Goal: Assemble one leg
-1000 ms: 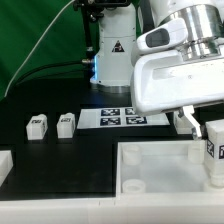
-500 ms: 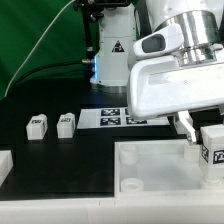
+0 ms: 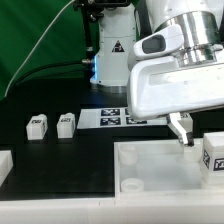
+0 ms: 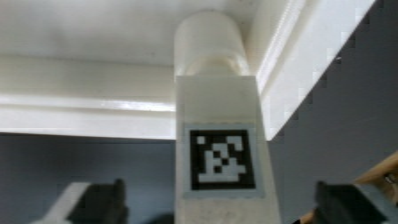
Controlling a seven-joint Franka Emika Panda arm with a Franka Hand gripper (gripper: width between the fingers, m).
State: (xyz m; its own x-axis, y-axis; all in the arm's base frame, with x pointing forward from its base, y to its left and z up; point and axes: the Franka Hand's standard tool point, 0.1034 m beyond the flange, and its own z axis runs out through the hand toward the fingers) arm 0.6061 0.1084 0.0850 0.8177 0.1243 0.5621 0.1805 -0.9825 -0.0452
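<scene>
Exterior view takes in a matte black surface (image 3: 60, 150), a green cloth backdrop (image 3: 30, 40) behind it, and a white upright device with a triangular warning label (image 3: 113, 50) at the rear. A large white square tray-like piece (image 3: 150, 152) lies at the front, cut off by the lower and right edges of the picture.

Beyond the tray's far rim lies the thin flat white marker board (image 3: 118, 117), partly hidden by the bulky white robot arm (image 3: 175, 80). Off the tray's far corner, toward the exterior view's left, two small white tagged blocks (image 3: 37, 125) sit side by side on the surface.

The leg (image 3: 213, 155), a small white plastic block with a black-and-white square tag, stands upright at the tray's far end on the exterior view's right. The frame edge crops it, and its foot cannot be made out, so whether it sits in a socket is unclear.

In the blurred wrist view the leg (image 4: 221, 120) faces the camera with its tag, the tray's white wall behind it. The pincer (image 4: 226, 205) is spread wide. Its dark fingers (image 4: 98, 205) stand either side of the leg with a gap on each side, gripping nothing.
</scene>
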